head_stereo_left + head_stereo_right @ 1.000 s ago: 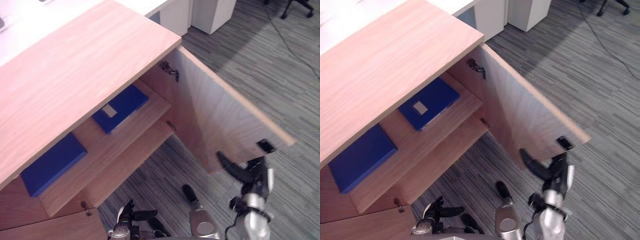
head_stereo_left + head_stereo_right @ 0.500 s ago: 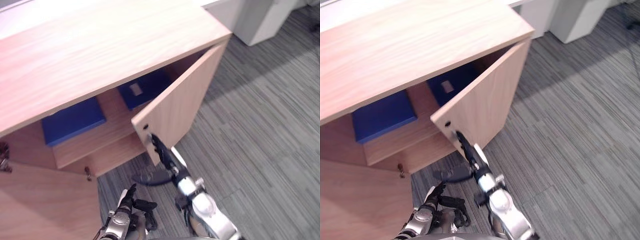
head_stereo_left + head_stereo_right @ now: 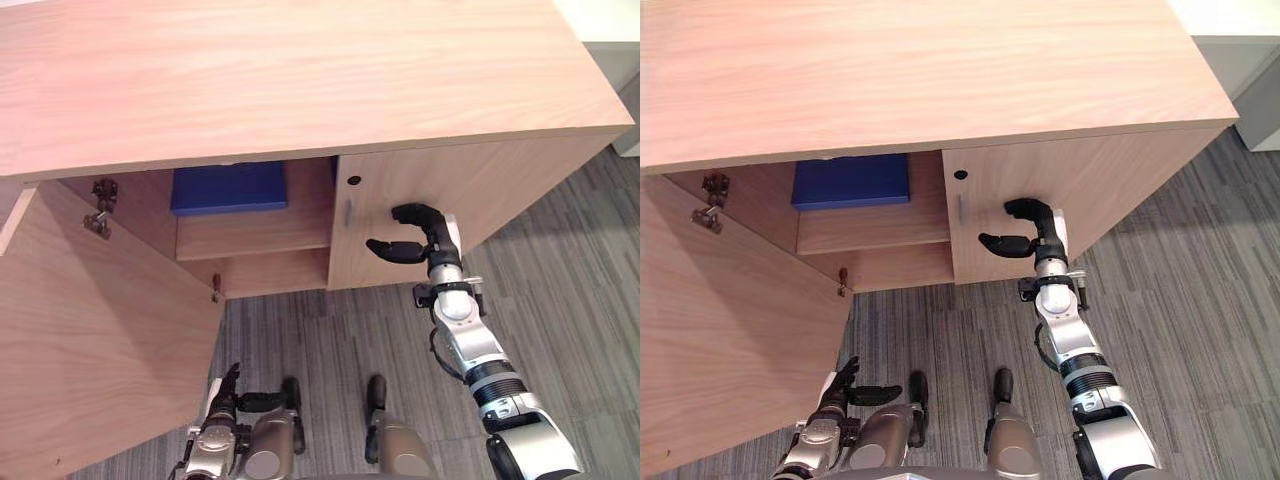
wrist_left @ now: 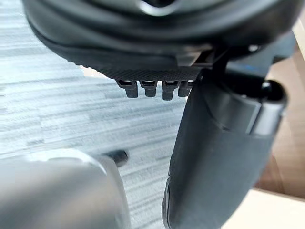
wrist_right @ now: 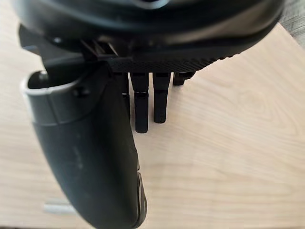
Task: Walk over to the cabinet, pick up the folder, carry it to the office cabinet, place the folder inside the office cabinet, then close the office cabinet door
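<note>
The office cabinet [image 3: 300, 70] has a light wooden top. On its upper shelf, in the open left half, lies a blue folder [image 3: 228, 188]. The right door [image 3: 500, 190] stands flat against the cabinet front, with a small silver handle [image 3: 347, 212] near its inner edge. My right hand [image 3: 438, 238] is at this door beside the handle, open, its fingers loosely curved and holding nothing. In the right wrist view the fingers [image 5: 142, 107] reach towards the wood of the door [image 5: 228, 133]. My left hand [image 3: 222, 400] hangs low over the floor, open and empty.
The cabinet's left door [image 3: 100, 330] is swung wide open towards me on the left. Grey striped carpet [image 3: 570, 300] lies in front and to the right. A white piece of furniture [image 3: 1240, 60] stands beyond the cabinet's right end.
The right door has swung from wide open to flat against the cabinet, with my right hand following it. The camera has turned to face the cabinet, bringing the open left door into view.
</note>
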`<state>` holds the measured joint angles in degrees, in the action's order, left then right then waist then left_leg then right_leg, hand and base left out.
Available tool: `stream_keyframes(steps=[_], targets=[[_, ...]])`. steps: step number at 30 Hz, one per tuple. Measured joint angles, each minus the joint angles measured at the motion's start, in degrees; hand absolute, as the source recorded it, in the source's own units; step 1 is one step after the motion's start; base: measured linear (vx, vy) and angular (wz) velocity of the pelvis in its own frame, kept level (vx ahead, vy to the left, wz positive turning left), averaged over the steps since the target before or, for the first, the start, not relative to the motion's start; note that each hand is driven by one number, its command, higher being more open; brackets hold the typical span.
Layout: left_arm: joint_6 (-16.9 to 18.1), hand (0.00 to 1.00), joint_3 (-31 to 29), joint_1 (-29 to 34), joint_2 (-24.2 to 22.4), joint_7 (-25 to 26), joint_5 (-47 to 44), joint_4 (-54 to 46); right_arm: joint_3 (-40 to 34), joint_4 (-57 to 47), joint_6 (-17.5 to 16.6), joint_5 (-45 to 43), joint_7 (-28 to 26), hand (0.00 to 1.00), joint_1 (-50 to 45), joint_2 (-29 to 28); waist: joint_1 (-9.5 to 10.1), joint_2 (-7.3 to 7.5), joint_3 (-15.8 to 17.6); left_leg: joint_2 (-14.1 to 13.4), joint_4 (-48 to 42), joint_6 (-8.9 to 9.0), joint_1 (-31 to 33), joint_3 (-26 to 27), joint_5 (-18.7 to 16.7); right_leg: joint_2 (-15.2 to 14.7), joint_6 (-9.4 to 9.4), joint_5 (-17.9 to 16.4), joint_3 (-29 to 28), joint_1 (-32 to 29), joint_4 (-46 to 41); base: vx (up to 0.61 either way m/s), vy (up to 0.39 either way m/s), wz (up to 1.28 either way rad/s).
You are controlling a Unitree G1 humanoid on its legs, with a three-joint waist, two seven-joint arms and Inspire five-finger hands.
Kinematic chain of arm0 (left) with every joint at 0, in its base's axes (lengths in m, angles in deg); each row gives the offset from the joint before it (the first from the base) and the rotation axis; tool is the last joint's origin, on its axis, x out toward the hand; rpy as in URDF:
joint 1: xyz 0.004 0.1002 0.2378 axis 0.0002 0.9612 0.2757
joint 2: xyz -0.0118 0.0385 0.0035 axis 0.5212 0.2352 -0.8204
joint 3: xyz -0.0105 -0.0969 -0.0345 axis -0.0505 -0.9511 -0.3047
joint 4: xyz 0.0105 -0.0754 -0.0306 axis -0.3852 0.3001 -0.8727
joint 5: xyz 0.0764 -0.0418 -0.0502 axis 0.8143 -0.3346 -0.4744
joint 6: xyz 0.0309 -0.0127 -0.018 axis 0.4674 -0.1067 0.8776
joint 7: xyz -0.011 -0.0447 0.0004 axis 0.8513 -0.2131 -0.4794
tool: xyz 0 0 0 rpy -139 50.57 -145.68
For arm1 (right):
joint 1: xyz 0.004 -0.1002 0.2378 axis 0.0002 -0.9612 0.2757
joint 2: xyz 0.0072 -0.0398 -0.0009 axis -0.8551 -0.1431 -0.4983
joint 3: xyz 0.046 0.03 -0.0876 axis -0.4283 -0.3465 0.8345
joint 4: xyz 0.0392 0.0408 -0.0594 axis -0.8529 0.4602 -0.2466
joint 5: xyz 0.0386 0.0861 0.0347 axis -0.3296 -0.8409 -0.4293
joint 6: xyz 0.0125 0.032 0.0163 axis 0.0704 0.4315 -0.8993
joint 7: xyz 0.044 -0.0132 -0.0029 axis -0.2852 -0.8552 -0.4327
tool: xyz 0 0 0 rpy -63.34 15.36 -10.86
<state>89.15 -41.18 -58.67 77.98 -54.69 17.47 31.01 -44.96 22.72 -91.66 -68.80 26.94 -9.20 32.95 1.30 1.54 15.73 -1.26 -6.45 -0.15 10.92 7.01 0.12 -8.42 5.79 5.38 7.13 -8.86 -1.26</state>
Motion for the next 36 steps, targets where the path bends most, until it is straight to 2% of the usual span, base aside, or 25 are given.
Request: stream_keyframes(steps=[3,6,9,11,13,14,17,20,22,23,29,36], targets=[[-0.2,1.0,-2.1,1.2,0.3,0.4,0.0,0.1,0.1,-2.9,-0.7,0.1,-0.8,1.0,-5.6,-0.5,0.1,0.24,-0.3,0.4,3.6,0.23,-1.8,-2.1,2.1,-0.1,0.41,-1.3,2.4,1.3,0.1,0.02,-0.028,0.44],[-0.3,1.0,-2.7,3.1,0.6,1.1,-1.3,0.0,0.3,-3.6,-1.7,0.1,-2.8,1.0,-14.1,-3.6,0.38,0.54,-1.2,0.9,7.1,0.55,-3.1,-5.8,3.9,-0.1,0.5,-2.9,6.1,3.1,0.1,0.07,-0.035,0.62],[-0.4,1.0,-4.3,4.3,-0.3,1.1,-4.8,-1.6,0.6,0.8,-1.6,0.3,-5.0,1.0,-20.3,-6.4,0.94,0.55,-2.0,1.5,10.1,0.65,-3.5,-11.2,5.8,-0.5,0.11,-4.1,12.0,5.1,0.1,0.11,-0.038,0.92],[-0.2,1.0,-4.5,5.3,-0.8,1.2,-6.6,-3.8,0.9,5.9,-1.6,3.4,-5.4,1.0,-21.5,-7.7,1.48,0.5,-2.2,2.0,10.9,0.62,-3.5,-14.6,6.9,-0.6,0.0,-4.6,15.3,6.8,0.3,0.12,-0.019,1.04],[0.1,1.0,-4.6,7.9,-1.6,1.2,-9.3,-10.3,0.7,12.3,-1.5,5.3,-5.6,1.0,-21.6,-9.2,2.91,0.44,-2.3,2.5,11.3,0.98,-3.4,-19.1,7.5,-0.7,-0.45,-5.2,19.2,8.9,0.3,0.09,0.012,1.04],[0.2,1.0,-4.6,8.8,-1.7,1.2,-10.1,-12.3,0.6,13.4,-1.5,5.9,-5.6,1.0,-21.6,-9.6,3.18,0.43,-2.4,2.7,11.3,1.09,-3.4,-20.3,7.6,-0.7,-0.63,-5.4,20.2,9.5,0.3,0.06,0.024,1.07],[2.2,1.0,-7.8,11.5,-1.7,1.4,-15.4,-22.6,-1.0,15.6,-1.4,6.3,-4.9,1.0,-21.6,-10.2,5.88,0.32,-2.4,4.0,11.4,1.68,-3.2,-26.5,8.7,-1.2,-1.46,-7.6,24.9,12.4,0.1,0.0,0.015,0.97],[3.6,1.0,-11.0,11.9,-1.7,2.2,-18.4,-28.2,-2.2,16.0,-1.4,6.3,-4.2,1.0,-20.6,-9.9,7.29,-0.45,-2.4,4.9,11.4,2.09,-2.5,-30.1,9.7,-1.4,-1.09,-9.4,27.3,13.2,-0.7,-0.06,-0.006,0.82],[4.2,1.0,-13.3,13.0,-1.4,3.2,-20.7,-34.1,-2.3,16.0,-1.6,6.3,-3.8,1.0,-19.8,-9.2,8.13,-1.31,-2.6,5.5,11.8,2.86,-1.7,-32.4,9.3,-1.7,-0.1,-11.5,29.3,13.0,-2.6,-0.12,-0.032,0.66],[4.7,1.0,-14.5,13.5,-1.0,3.6,-21.8,-37.0,-2.3,16.0,-1.6,6.3,-3.8,1.0,-19.8,-8.9,8.74,-1.7,-2.8,5.4,11.8,2.62,-1.4,-33.3,9.2,-1.7,0.05,-12.2,30.4,13.0,-3.6,-0.11,-0.043,0.5],[6.7,1.0,-16.8,15.0,2.6,5.0,-24.5,-47.7,-2.1,15.9,-1.6,6.2,-3.7,1.0,-20.9,-8.3,9.88,-1.67,-2.8,5.2,11.7,3.61,-0.4,-34.9,10.2,-2.0,0.34,-14.8,32.8,12.1,-7.6,-0.05,-0.065,0.3],[8.6,1.0,-13.6,12.3,3.5,4.1,-23.5,-54.8,-3.1,16.2,-1.6,6.1,-4.1,1.0,-22.7,-7.8,8.84,-1.6,-2.9,5.0,11.4,3.99,0.2,-35.7,11.1,-1.9,-0.33,-16.5,28.7,10.7,-9.8,-0.04,-0.062,0.07]])
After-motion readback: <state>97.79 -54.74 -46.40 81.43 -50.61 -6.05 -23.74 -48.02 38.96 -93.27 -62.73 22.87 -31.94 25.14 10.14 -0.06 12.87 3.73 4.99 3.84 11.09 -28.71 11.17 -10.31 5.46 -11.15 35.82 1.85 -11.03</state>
